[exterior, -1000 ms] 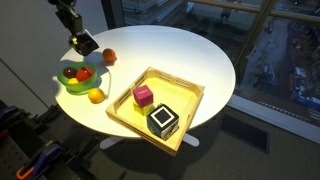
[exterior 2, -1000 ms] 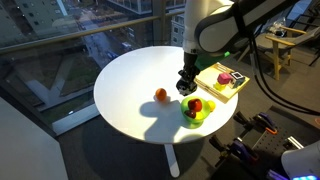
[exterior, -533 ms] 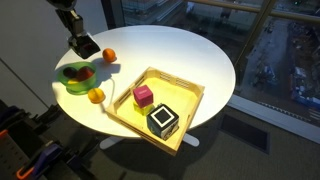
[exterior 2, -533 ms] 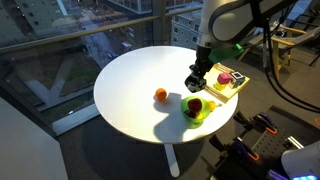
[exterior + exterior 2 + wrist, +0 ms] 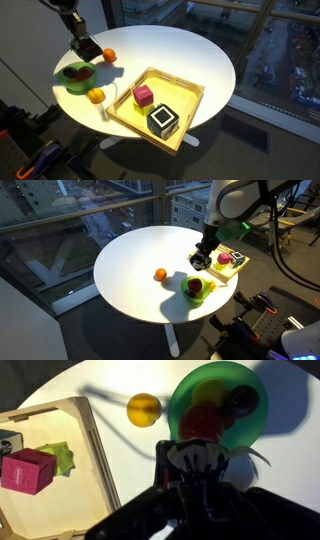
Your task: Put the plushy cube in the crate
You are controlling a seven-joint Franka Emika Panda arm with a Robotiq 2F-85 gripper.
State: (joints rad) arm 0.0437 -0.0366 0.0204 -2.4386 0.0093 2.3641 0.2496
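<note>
- The gripper [image 5: 85, 44] is hanging over the round white table [image 5: 170, 50], with its fingers pressed in on the plushy cube [image 5: 87, 46] and pinching it between them.
- In the wrist view the plushy cube [image 5: 196, 457] is showing as a dark lump with whitish patches at the gripper [image 5: 197, 468] tips, held up off the tabletop.
- The plushy cube [image 5: 203, 259] is not lying in any container; in an exterior view it is hovering near the crate [image 5: 228, 275] and the green bowl [image 5: 200, 295].
- The crate [image 5: 140, 131] is sitting near the table's edge and is holding a pink cube [image 5: 143, 95] and a larger black cube [image 5: 163, 122] with white square markings.
- In the wrist view a crumpled yellow-green thing [image 5: 62, 457] is lying just beside the pink cube [image 5: 27, 470] inside the crate [image 5: 99, 450]; I cannot tell what it is.
- The green bowl [image 5: 70, 87] is carrying a red fruit [image 5: 84, 72]; the wrist view is also showing a dark round item [image 5: 240, 400] in the bowl [image 5: 225, 375].
- One orange ball [image 5: 96, 96] is resting on the bare table between bowl and crate, and another orange [image 5: 109, 56] is lying on the table beyond the bowl.
</note>
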